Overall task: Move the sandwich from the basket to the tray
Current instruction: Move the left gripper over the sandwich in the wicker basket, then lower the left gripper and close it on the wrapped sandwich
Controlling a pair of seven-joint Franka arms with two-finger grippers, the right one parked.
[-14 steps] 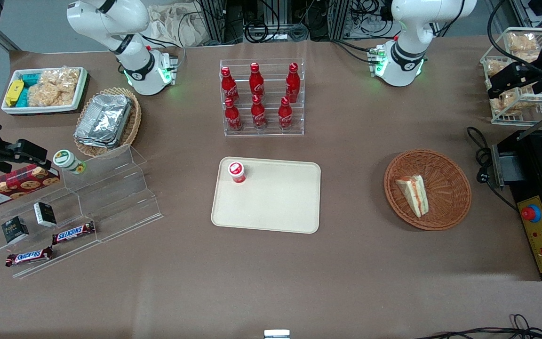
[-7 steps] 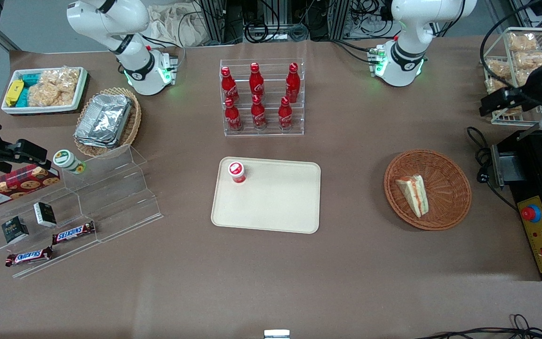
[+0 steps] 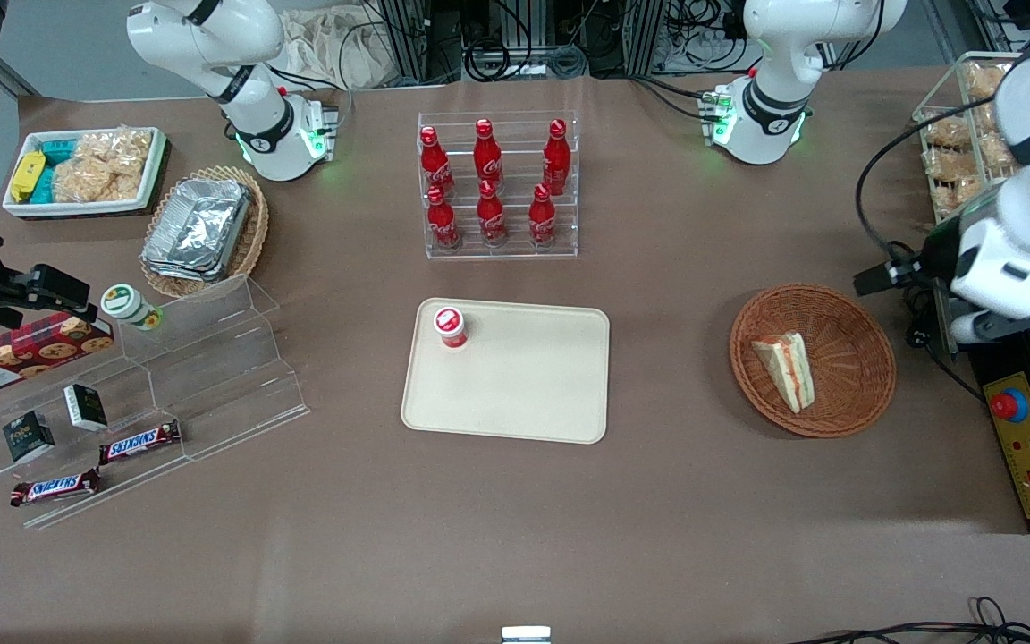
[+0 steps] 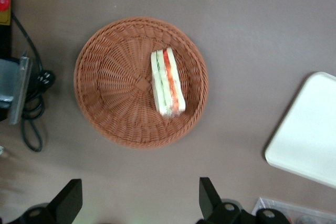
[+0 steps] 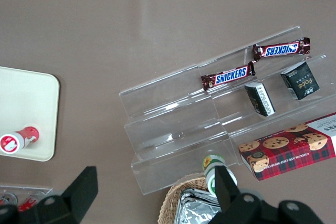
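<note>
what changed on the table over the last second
The left arm swung from the wire snack rack down toward the basket; its gripper, open and empty, now hangs above the table beside the basket. The sandwich lies untouched in the basket, and the tray with its red cup stayed put.

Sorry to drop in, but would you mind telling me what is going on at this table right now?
The left arm is going after the sandwich, which lies in the round wicker basket. Its gripper hangs above the table beside the basket, jaws open and empty, touching nothing. The sandwich is meant for the cream tray, which so far holds only a small red-capped bottle near one corner. Nothing has been picked up yet.
</note>
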